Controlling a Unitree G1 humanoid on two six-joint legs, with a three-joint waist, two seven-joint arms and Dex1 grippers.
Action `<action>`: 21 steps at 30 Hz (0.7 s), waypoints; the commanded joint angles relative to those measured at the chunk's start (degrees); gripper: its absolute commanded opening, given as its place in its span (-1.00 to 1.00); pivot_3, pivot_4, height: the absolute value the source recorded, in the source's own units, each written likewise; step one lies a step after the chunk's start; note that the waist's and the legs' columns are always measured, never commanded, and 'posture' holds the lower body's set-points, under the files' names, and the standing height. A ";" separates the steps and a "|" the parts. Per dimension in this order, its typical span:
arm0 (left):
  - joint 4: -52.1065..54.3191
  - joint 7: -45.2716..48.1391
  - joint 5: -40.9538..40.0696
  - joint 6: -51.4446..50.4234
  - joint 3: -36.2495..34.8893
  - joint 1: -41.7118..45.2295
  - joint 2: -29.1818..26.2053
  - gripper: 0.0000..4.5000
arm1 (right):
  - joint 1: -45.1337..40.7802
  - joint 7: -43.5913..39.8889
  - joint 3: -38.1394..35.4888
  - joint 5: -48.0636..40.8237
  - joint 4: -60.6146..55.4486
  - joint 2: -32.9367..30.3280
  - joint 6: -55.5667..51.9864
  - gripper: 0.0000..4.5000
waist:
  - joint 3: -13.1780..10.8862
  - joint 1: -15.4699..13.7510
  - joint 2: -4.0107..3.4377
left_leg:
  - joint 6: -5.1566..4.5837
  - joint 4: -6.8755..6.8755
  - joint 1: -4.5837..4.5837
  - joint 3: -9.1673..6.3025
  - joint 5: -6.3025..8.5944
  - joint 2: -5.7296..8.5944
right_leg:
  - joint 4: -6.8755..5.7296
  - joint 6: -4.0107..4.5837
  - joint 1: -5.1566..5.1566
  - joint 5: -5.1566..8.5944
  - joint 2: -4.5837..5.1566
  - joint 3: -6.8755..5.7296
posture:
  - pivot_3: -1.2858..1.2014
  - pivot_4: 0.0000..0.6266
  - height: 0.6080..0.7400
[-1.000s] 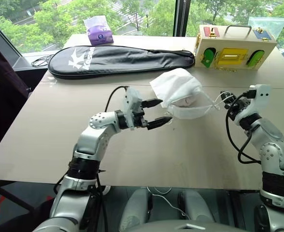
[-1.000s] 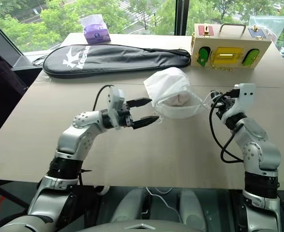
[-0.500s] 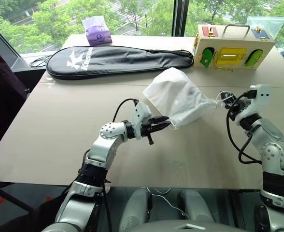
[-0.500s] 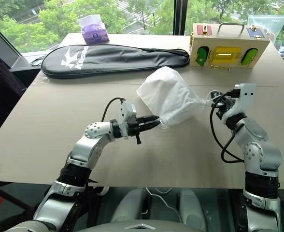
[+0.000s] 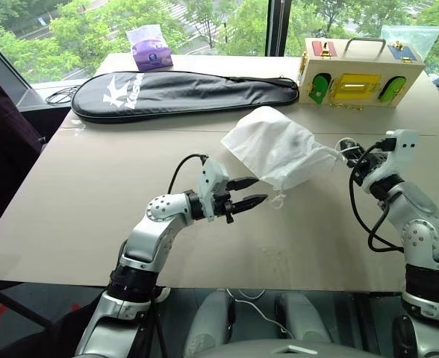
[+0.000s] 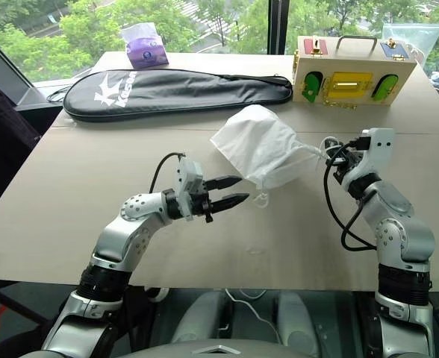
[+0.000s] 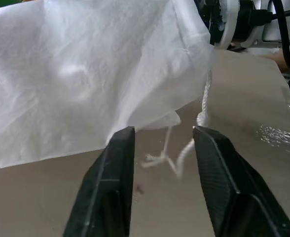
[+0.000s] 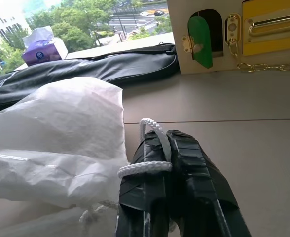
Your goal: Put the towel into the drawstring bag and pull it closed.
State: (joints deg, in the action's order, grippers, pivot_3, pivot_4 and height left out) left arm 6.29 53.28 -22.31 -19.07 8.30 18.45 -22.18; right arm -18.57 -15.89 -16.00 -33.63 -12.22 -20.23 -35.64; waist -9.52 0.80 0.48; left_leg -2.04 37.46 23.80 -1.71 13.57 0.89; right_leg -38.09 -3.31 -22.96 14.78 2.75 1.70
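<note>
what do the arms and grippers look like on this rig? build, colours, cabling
Both arms are silver-grey metal segments with black joint bands. The left gripper has a white wrist block and two black, tapered, pointed fingers; a black cable loops off its wrist. The right gripper has the same white block, with its fingers wrapped in black tape and a longer black cable hanging along the forearm.

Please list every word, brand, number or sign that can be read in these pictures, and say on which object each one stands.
Black racket case: a large white pronged emblem with smaller white brand lettering beside it, too small to read.
Purple tissue pack: a round white label, too small to read.
Wooden latch box: no text visible.
Drawstring bag: no text visible.
</note>
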 commanded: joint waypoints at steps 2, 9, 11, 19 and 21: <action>1.75 -0.60 0.40 -0.09 0.65 -0.04 0.14 0.98 | -0.77 -0.06 -0.68 -0.79 -2.00 -0.11 0.31 -1.00 | 0.00 -0.04 0.00 | 0.00 0.01 0.01 0.01 0.00 0.01 | 0.00 0.00 0.00 0.00 0.01 0.01 | 0.03 -0.52 1.00; 0.27 -0.31 1.66 0.09 3.90 0.98 2.31 0.98 | -0.54 0.13 -1.12 -0.91 -2.48 -0.36 0.21 -1.00 | 0.00 -0.03 0.00 | 0.00 0.00 0.01 0.01 0.00 0.01 | 0.00 0.00 0.00 0.00 0.01 0.01 | 0.03 -0.52 1.00; -0.58 -0.25 2.56 0.08 5.38 1.78 3.09 0.98 | -0.37 0.22 -1.21 -0.96 -2.75 -0.38 0.16 -1.00 | 0.00 -0.05 0.00 | 0.00 0.00 0.01 0.01 0.00 0.01 | 0.00 0.00 0.00 0.00 0.00 0.01 | 0.03 -0.52 1.00; -9.09 1.20 6.63 4.50 8.04 5.88 4.82 0.98 | -0.46 0.65 -1.31 -0.93 -3.55 -0.62 -0.16 -1.00 | 0.00 0.00 0.00 | 0.00 0.00 0.00 0.02 0.00 0.01 | 0.00 0.00 0.00 0.00 -0.03 0.01 | 0.03 -0.52 1.00; -10.97 2.04 7.00 5.76 8.55 6.31 5.52 0.98 | -0.24 0.71 -1.50 -0.96 -3.72 -0.76 -0.15 -1.00 | 0.00 -0.04 0.00 | 0.00 0.00 -0.01 0.01 0.00 0.01 | -0.01 0.00 0.00 0.00 -0.03 0.00 | 0.03 -0.52 1.00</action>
State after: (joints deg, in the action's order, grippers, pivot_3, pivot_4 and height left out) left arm -4.55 54.31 -15.64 -15.37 16.30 24.00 -17.21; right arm -18.50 -15.28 -16.12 -33.76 -12.69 -20.30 -36.06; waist -9.52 0.76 0.48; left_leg -2.04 37.46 23.80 -1.70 13.57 0.90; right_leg -38.09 -3.31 -22.95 14.78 2.73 1.70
